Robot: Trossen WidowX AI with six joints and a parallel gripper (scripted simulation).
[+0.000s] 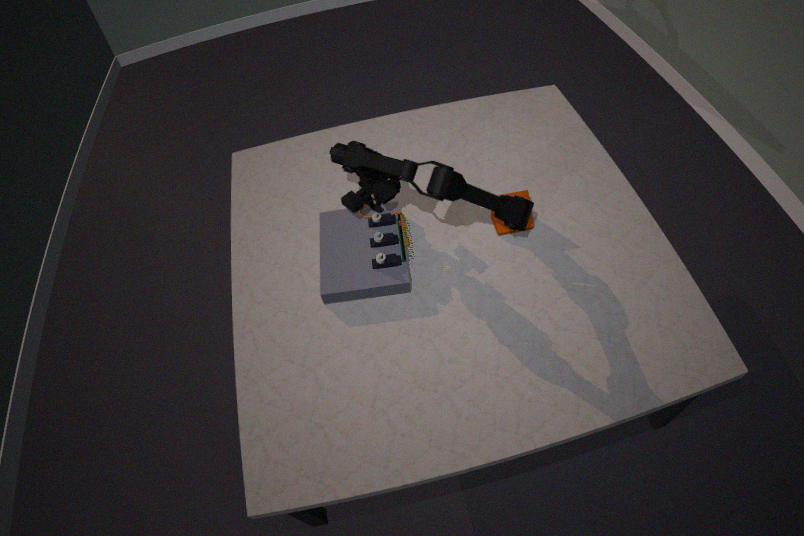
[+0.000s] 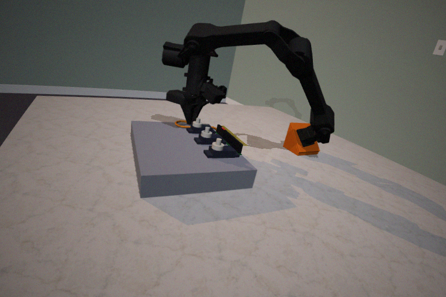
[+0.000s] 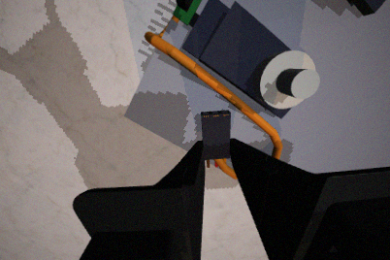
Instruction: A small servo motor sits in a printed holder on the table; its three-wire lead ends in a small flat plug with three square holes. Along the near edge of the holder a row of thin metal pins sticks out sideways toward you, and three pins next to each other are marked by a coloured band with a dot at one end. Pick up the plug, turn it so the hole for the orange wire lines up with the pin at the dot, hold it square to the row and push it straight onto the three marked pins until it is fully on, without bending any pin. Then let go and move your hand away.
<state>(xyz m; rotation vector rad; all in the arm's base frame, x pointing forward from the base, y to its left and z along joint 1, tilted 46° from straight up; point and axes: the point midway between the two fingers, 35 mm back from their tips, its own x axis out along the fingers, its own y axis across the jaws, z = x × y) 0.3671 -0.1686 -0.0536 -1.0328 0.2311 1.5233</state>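
Note:
My gripper [image 1: 376, 207] [image 2: 189, 122] [image 3: 215, 145] is shut on the plug, low at the far edge of the holder. The small dark plug [image 3: 215, 127] sits between the fingertips, its three-hole end pointing away from the fingers and its wires at the finger end. The orange lead [image 3: 220, 90] [image 2: 176, 123] loops beside the servo [image 3: 244, 55] with a white horn [image 3: 289, 80] [image 2: 197, 123]. The grey holder [image 1: 349, 252] [image 2: 171, 157] carries the row of yellow pins [image 1: 407, 238] [image 2: 236, 136]. A red mark [image 2: 223, 128] shows at the row's far end. The dot and individual pins are unclear.
Two more servos with white horns [image 1: 378, 237] [image 1: 380, 258] stand along the holder beside a dark strip with a green board [image 3: 188, 11]. The arm's orange base [image 1: 499, 226] [image 2: 290, 139] stands on the pale table [image 1: 479, 378] [image 2: 90, 244], to the right of the holder.

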